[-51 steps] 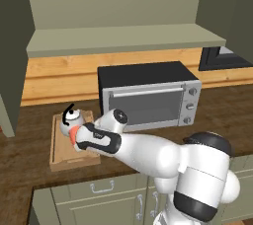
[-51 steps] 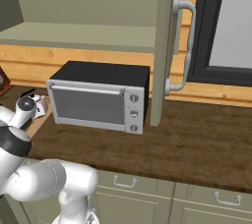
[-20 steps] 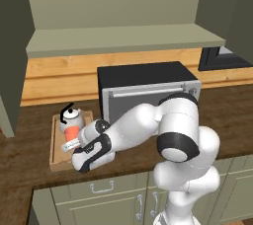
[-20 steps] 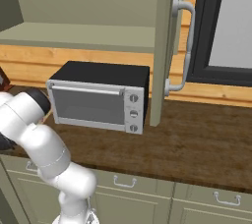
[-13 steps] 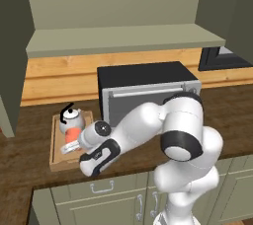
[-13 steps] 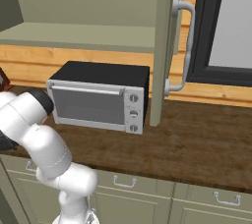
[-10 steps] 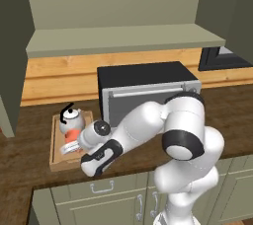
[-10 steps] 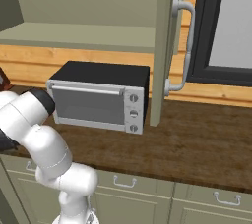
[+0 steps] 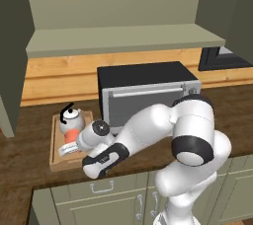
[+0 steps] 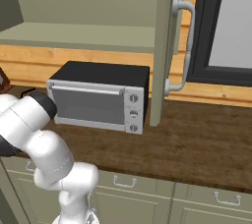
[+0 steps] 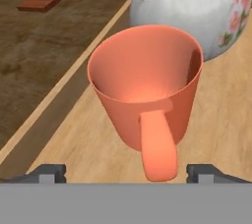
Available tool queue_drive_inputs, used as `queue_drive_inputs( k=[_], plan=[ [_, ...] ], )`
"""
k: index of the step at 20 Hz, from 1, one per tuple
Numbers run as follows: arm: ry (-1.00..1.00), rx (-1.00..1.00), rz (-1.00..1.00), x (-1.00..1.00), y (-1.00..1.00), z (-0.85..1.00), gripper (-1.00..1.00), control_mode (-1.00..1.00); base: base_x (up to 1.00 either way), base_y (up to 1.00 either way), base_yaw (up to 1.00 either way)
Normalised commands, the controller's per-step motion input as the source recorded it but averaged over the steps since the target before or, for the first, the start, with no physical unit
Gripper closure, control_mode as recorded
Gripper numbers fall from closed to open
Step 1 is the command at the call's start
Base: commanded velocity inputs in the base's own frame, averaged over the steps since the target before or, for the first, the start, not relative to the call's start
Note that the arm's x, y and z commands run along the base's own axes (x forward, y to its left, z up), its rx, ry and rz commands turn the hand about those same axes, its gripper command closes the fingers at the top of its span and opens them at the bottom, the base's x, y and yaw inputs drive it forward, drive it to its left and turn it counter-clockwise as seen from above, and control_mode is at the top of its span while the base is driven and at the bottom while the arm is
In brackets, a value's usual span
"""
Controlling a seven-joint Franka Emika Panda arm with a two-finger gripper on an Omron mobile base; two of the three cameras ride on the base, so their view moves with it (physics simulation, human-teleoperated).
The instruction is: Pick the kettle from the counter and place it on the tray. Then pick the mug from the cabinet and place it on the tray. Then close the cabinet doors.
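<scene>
Since a moment ago the jaws have spread wide and let go of the mug (image 11: 147, 100), which now stands free on the tray (image 9: 55, 140). Above, the cabinet (image 9: 118, 39) hangs with its doors (image 10: 167, 46) open. Below it, a black microwave (image 9: 148, 91) sits on the dark wood table (image 9: 24, 160). On the tray's pale floor, the white kettle (image 9: 70, 119) sits just behind the orange-red mug. Either side of the mug's handle, the dark fingertips (image 11: 49, 173) stand apart, gripping nothing.
</scene>
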Motion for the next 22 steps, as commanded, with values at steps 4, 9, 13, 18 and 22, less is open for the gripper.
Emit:
queue_drive_inputs(
  k=[4, 9, 13, 18, 22],
  plan=[
    [-0.02, 0.00, -0.03, -0.24, -0.08, 0.46, -1.00, -1.00, 0.00, 0.00, 0.00],
    [-0.06, 0.00, -0.08, -0.23, -0.18, 0.58, -1.00, -1.00, 0.00, 0.00, 0.00],
    [-0.06, 0.00, -0.14, -0.30, -0.27, 0.70, -1.00, -1.00, 0.00, 0.00, 0.00],
    [-0.09, 0.00, -0.15, -0.38, -0.21, 0.77, -1.00, -1.00, 0.00, 0.00, 0.00],
    [-0.14, 0.00, -0.18, -0.48, -0.20, 0.77, -1.00, -1.00, 0.00, 0.00, 0.00]
  ],
)
